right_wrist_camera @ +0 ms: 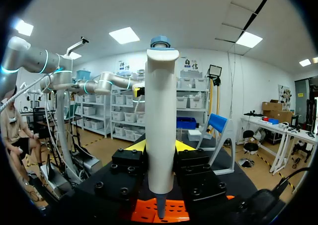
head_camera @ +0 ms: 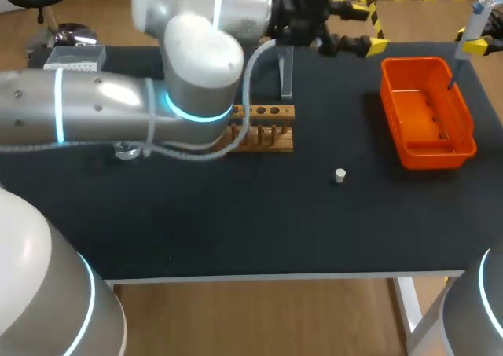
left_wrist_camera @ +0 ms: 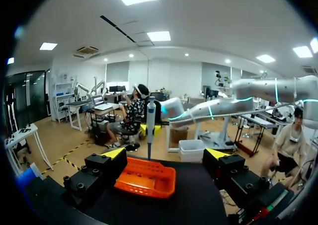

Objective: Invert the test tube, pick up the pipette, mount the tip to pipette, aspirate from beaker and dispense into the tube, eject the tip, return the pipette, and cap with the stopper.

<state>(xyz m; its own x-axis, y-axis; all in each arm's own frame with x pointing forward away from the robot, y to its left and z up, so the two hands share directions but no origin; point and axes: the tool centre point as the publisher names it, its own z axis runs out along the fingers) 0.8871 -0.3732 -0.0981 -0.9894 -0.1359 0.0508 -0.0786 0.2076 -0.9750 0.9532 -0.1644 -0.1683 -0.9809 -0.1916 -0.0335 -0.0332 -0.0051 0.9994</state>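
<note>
Pipette (right_wrist_camera: pixel 160 125) clamped upright in right gripper (right_wrist_camera: pixel 160 146), lower end just above orange bin (head_camera: pixel 391 97), left gripper (left_wrist_camera: pixel 165 153) spread wide, holding nothing, near that bin

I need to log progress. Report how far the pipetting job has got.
Done: the pipette is picked up, clamped in the right end effector. In hand: it hangs over the orange bin, which fits tip ejection; whether that is done I cannot tell. Left: returning the pipette and capping; the stopper lies loose on the table and the left end effector is open and empty.
</note>
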